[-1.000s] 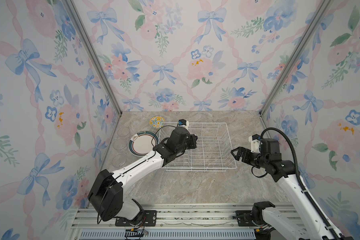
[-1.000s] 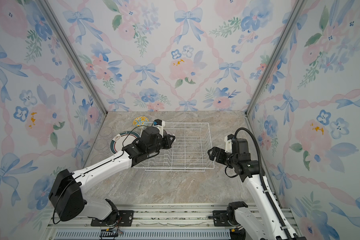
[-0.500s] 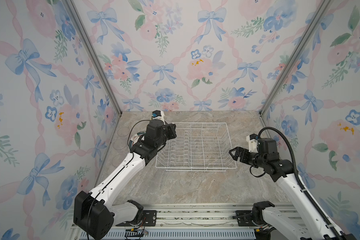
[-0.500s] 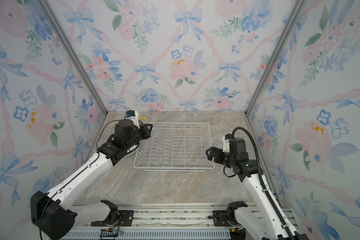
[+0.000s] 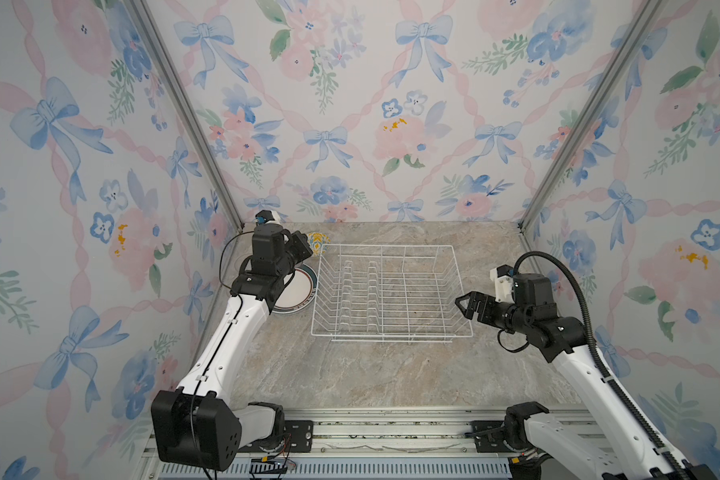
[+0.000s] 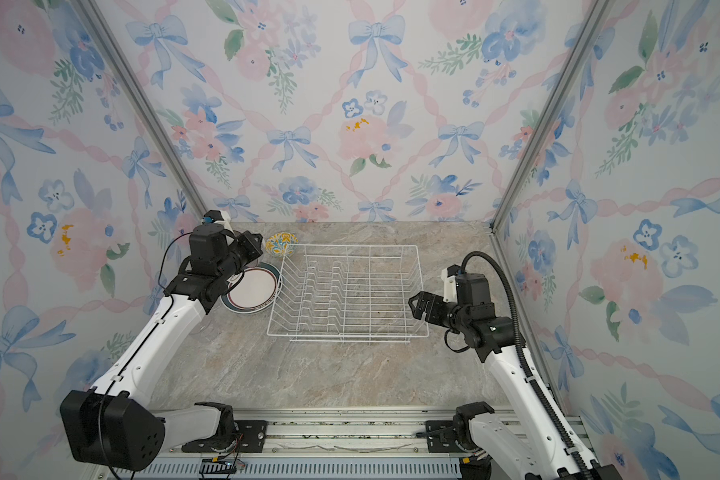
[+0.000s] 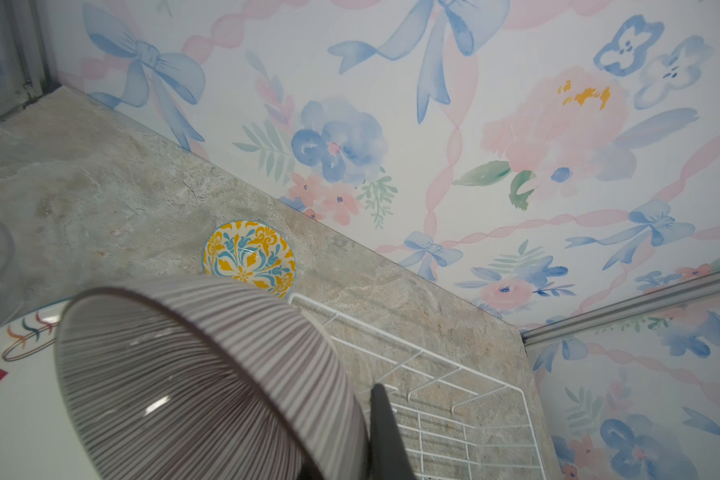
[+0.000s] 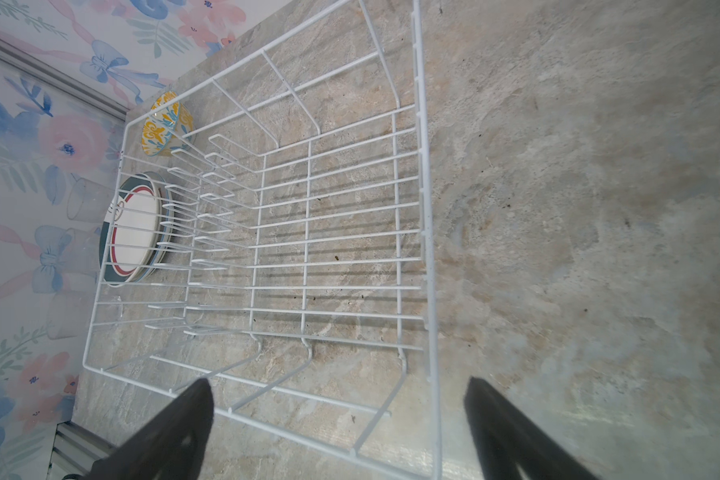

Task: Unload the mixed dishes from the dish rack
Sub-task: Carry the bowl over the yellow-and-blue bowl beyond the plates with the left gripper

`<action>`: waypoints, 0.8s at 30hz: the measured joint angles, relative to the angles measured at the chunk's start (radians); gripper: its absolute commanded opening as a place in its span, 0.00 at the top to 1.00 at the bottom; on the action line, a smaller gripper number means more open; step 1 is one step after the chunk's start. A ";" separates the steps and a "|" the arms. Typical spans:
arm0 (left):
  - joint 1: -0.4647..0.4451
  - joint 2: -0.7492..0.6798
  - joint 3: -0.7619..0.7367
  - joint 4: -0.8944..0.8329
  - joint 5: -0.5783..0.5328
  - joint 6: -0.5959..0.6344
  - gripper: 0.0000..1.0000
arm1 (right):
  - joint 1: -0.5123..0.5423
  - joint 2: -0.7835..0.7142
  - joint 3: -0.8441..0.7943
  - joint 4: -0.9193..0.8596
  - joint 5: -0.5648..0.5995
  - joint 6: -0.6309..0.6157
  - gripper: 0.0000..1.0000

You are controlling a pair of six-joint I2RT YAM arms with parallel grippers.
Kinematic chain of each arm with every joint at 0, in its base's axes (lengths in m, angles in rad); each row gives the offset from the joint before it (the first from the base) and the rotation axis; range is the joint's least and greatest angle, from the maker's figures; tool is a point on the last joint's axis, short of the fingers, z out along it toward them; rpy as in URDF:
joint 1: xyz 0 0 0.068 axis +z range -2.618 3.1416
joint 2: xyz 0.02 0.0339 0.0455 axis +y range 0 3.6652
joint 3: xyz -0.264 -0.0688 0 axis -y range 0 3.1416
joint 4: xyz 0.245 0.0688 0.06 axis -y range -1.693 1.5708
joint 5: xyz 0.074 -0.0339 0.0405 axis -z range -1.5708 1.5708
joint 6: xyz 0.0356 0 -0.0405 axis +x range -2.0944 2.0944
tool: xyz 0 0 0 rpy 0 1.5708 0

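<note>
Floral-papered walls on three sides, stone-look tabletop underneath. Far left on the table: clear glass cups. They are faint in the right wrist view and mostly hidden under the left arm in both top views, so the count is unclear.

Next over, a stack of plates lies flat, top one white with a teal and red rim. It sits just left of the dish rack, outside it.

Left gripper hangs over the far edge of that stack, clamped on the rim of the purplish striped bowl. Bowl is off the table, tilted, opening toward the wrist camera. One finger shows by its rim; the other is hidden behind it.

Yellow-blue bowl stands upright on the table at the rack's far left corner, outside the wire. Rack sits mid-table, square to the back wall, only tabletop showing through its wires.

Right gripper hovers at the rack's right side, jaws spread wide, gripping nothing. It does not touch the rim.
</note>
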 measured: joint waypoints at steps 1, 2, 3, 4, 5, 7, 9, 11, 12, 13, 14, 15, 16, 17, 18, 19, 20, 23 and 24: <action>0.019 0.018 0.012 0.000 0.004 0.005 1.00 | 0.000 -0.004 0.006 -0.001 0.000 0.000 0.04; 0.037 0.037 0.024 -0.001 0.008 0.009 1.00 | 0.000 -0.007 0.013 -0.003 0.000 0.000 0.03; 0.051 0.055 0.034 -0.001 0.012 0.013 1.00 | 0.000 -0.010 0.018 -0.005 0.000 0.000 0.03; 0.065 0.077 0.045 -0.001 0.016 0.018 1.00 | 0.000 -0.012 0.024 -0.009 0.000 0.000 0.04; 0.077 0.097 0.055 -0.001 0.018 0.021 1.00 | 0.000 -0.012 0.029 -0.012 0.001 0.000 0.03; 0.096 0.135 0.071 -0.002 0.021 0.029 1.00 | 0.000 -0.011 0.035 -0.015 0.001 0.000 0.03; 0.113 0.172 0.086 -0.002 0.026 0.034 1.00 | 0.000 -0.006 0.042 -0.024 0.002 0.000 0.03; 0.131 0.212 0.104 -0.002 0.035 0.036 1.00 | 0.000 0.005 0.051 -0.031 0.005 0.000 0.03; 0.136 0.229 0.111 -0.002 0.036 0.038 1.00 | 0.000 0.011 0.051 -0.031 0.005 0.000 0.03; 0.142 0.248 0.120 -0.002 0.036 0.040 1.00 | 0.000 0.016 0.052 -0.034 0.005 0.000 0.03; 0.144 0.265 0.127 -0.002 0.033 0.043 1.00 | 0.000 0.022 0.052 -0.037 0.006 0.000 0.04; 0.146 0.280 0.134 -0.003 0.030 0.047 1.00 | 0.000 0.026 0.052 -0.039 0.008 0.002 0.03; 0.148 0.297 0.143 -0.003 0.029 0.051 1.00 | 0.000 0.029 0.052 -0.040 0.008 0.003 0.03; 0.148 0.315 0.154 -0.006 0.028 0.055 1.00 | 0.000 0.032 0.052 -0.042 0.008 0.004 0.04; 0.148 0.332 0.165 -0.008 0.027 0.061 1.00 | 0.000 0.034 0.052 -0.043 0.010 0.004 0.03; 0.148 0.352 0.180 -0.009 0.026 0.066 1.00 | 0.000 0.035 0.052 -0.045 0.013 0.006 0.04; 0.148 0.372 0.195 -0.009 0.024 0.069 1.00 | 0.000 0.037 0.052 -0.047 0.016 0.008 0.03; 0.148 0.430 0.241 -0.009 0.025 0.076 1.00 | 0.000 0.040 0.058 -0.056 0.024 0.014 0.03; 0.148 0.449 0.259 -0.009 0.027 0.077 1.00 | 0.000 0.041 0.062 -0.060 0.028 0.016 0.03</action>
